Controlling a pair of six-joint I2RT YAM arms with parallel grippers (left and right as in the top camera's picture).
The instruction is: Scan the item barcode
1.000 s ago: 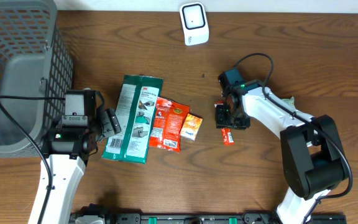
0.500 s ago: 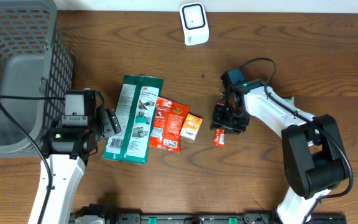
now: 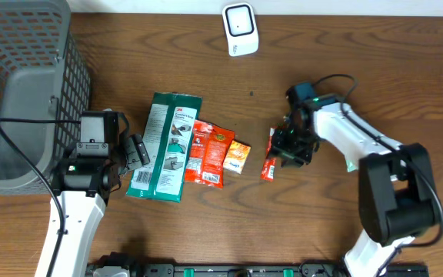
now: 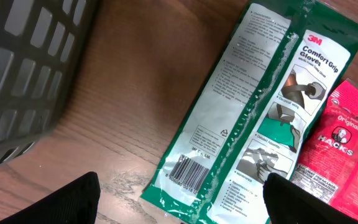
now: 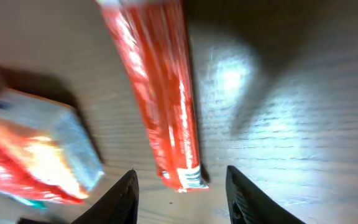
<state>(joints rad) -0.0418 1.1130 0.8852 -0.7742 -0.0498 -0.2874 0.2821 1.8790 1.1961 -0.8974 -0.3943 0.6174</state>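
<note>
A slim red packet (image 3: pixel 267 165) lies on the wooden table. My right gripper (image 3: pixel 280 152) hovers over it. In the right wrist view the red packet (image 5: pixel 157 93) runs away from the camera. Its striped near end sits between the two fingers of my right gripper (image 5: pixel 180 173), which stands open and touches neither side. My left gripper (image 3: pixel 135 151) is open beside a green 3M glove pack (image 3: pixel 164 146). The left wrist view shows that glove pack (image 4: pixel 253 112) with its barcode (image 4: pixel 188 171) just ahead of the open left gripper (image 4: pixel 180 190). A white scanner (image 3: pixel 239 29) stands at the back.
A grey mesh basket (image 3: pixel 21 92) fills the back left corner, close to the left arm. Red Hacks packets (image 3: pixel 206 154) and a small orange pack (image 3: pixel 237 156) lie between the glove pack and the red packet.
The right wrist has shifted right and turned. The red packet has slid left and swung more upright in the overhead view. The right jaws have narrowed a little. The left arm is unmoved.
</note>
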